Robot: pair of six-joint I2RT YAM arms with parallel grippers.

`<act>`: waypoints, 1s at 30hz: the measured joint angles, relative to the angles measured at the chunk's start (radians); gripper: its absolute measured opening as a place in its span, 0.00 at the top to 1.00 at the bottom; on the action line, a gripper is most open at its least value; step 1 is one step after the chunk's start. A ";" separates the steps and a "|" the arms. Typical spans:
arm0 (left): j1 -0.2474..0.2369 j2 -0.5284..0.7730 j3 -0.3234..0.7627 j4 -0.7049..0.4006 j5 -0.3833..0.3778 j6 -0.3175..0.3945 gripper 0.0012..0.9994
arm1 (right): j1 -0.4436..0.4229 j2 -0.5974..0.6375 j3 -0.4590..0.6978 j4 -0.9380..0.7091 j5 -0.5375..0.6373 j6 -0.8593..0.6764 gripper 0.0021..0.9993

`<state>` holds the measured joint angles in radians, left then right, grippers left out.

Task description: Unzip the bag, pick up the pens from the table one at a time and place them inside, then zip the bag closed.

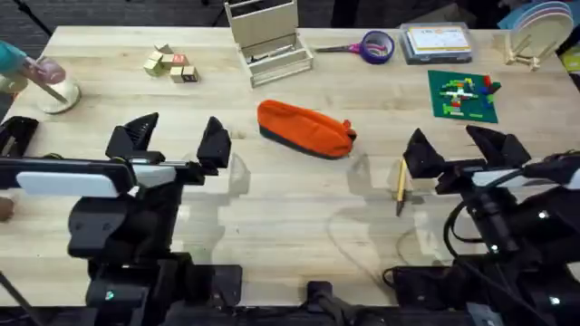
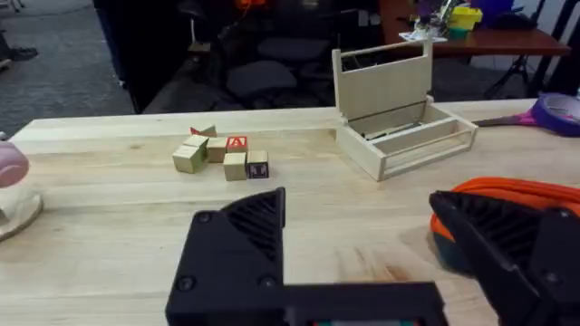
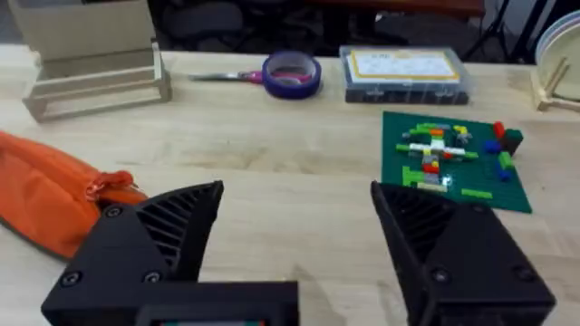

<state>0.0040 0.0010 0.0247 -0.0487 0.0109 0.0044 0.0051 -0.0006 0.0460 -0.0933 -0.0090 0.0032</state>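
Unzipping comes first: the bag (image 1: 304, 129) lies closed at mid-counter (image 1: 272, 208), its orange pull tab (image 3: 107, 186) at the end nearer the right arm. The left gripper (image 1: 178, 143) hovers released beside the bag's other end, and the right gripper (image 1: 453, 148) hangs spread and empty near the tab end. Sound practice, in my judgement, is for one gripper to pin the fabric while the other draws the tab straight along the seam. One pen (image 1: 400, 185) lies just by the right gripper, apart from the bag. Wooden blocks (image 2: 222, 156), a wooden box (image 2: 399, 118), purple-handled scissors (image 3: 276, 75) and a brick plate (image 3: 451, 158) sit well clear; nothing obstructs access.
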 joint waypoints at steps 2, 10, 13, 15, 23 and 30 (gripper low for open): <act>0.000 0.000 0.030 -0.034 0.000 0.009 0.01 | 0.000 0.000 0.029 -0.063 -0.001 0.000 0.00; 0.000 0.072 0.229 -0.183 0.000 0.023 0.01 | 0.000 0.077 0.276 -0.292 -0.005 -0.039 0.00; 0.000 0.154 0.309 -0.219 0.000 0.026 0.01 | 0.000 0.148 0.384 -0.352 -0.007 -0.052 0.00; 0.000 0.211 0.358 -0.235 0.000 0.026 0.01 | 0.000 0.205 0.451 -0.384 -0.007 -0.057 0.00; 0.000 0.465 0.560 -0.270 0.027 0.026 0.01 | 0.000 0.432 0.706 -0.487 -0.007 -0.061 0.00; 0.000 0.649 0.705 -0.280 0.102 0.026 0.01 | 0.000 0.590 0.887 -0.611 -0.007 -0.063 0.00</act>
<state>0.0040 0.6501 0.7301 -0.3283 0.1124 0.0307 0.0051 0.5893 0.9325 -0.7045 -0.0158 -0.0601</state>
